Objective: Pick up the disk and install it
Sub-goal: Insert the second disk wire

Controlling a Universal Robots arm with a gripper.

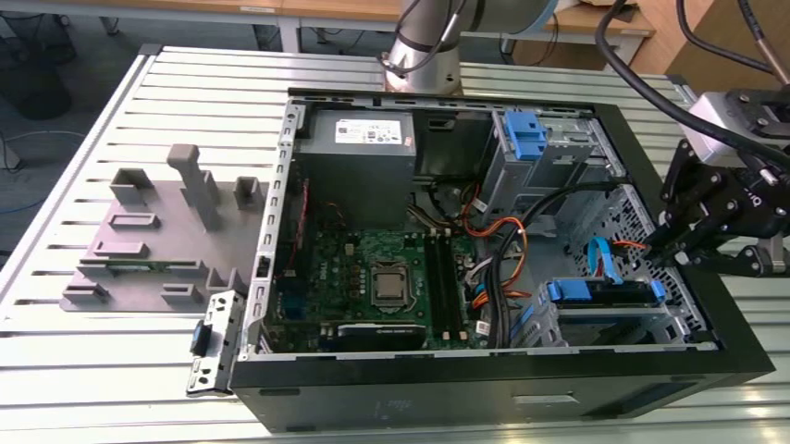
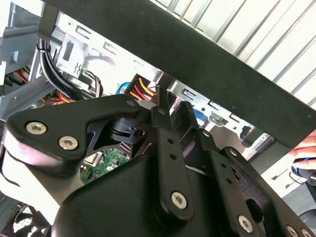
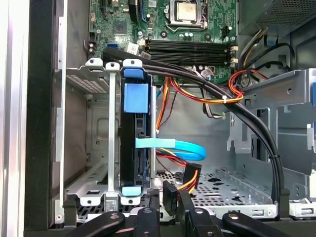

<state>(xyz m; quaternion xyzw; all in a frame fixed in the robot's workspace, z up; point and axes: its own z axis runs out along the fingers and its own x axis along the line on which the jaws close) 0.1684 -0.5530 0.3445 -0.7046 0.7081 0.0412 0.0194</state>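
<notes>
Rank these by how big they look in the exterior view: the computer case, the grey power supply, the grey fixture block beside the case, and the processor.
1. Computer case
2. Grey fixture block
3. Grey power supply, though it sits farther back, so this is less sure
4. Processor

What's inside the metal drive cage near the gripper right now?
The drive cage holds the disk standing on edge in its blue carrier, seated in one slot. The slot beside it looks vacant. The disk's label and rear connectors are hidden by the carrier and cage walls.
</notes>
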